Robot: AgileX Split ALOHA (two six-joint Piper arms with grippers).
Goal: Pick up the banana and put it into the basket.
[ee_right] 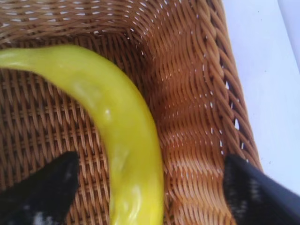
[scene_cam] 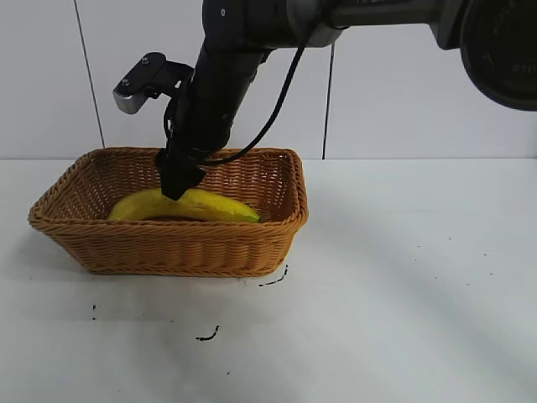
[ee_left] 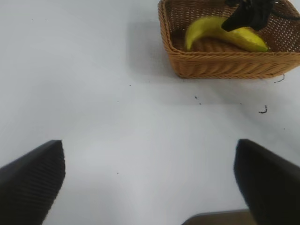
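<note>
The banana (scene_cam: 186, 206) lies on the floor of the wicker basket (scene_cam: 168, 248), which stands on the white bench (scene_cam: 403, 285). In the exterior view the fruit runs along the basket's length, its greenish tip pointing toward the right end wall and its other end toward the left.

The right arm reaches down from the upper right into the basket, and the right tool (scene_cam: 179, 186) sits low inside it, right at the banana's upper side near the middle of the fruit. The right wrist view shows the two dark fingers (ee_right: 40, 187) spread wide, one on each side of the banana (ee_right: 117, 136) and both clear of it, so the fruit rests on the weave and is not gripped. There the banana curves across the woven floor beside the basket's end wall (ee_right: 197, 108).

The left tool (ee_left: 150, 187) hangs over bare bench, well apart from the basket (ee_left: 225, 65), with its fingers (ee_left: 33, 180) set wide and nothing between them. From that side the banana (ee_left: 211, 30) shows inside the basket with the right tool above it.

A few small dark marks (scene_cam: 208, 336) lie on the bench in front of the basket.
</note>
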